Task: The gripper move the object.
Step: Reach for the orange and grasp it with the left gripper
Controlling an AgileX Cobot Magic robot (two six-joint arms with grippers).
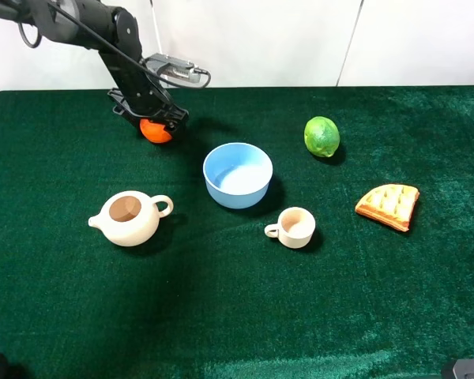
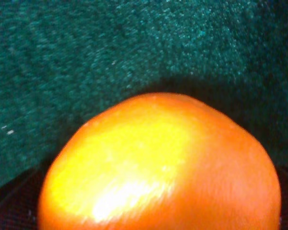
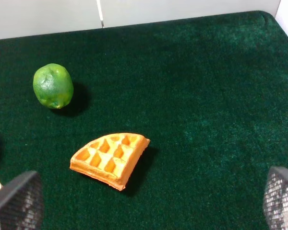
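Note:
The orange fruit (image 1: 156, 132) is at the back left of the green cloth, under my left gripper (image 1: 152, 117). The black left arm reaches down to it from the upper left. In the left wrist view the orange (image 2: 158, 163) fills the lower frame, very close, with dark finger pads (image 2: 9, 206) just showing at its sides. The fingers seem closed on it. I cannot tell whether it rests on the cloth or is just above it. My right gripper (image 3: 144, 211) is open and empty, its mesh fingertips (image 3: 17, 201) wide apart above the cloth near the waffle.
A blue bowl (image 1: 238, 174) stands mid-table right of the orange. A cream teapot (image 1: 129, 218) is front left and a small cream cup (image 1: 292, 227) is in front of the bowl. A green lime (image 1: 321, 136) and a waffle wedge (image 1: 389, 205) lie on the right.

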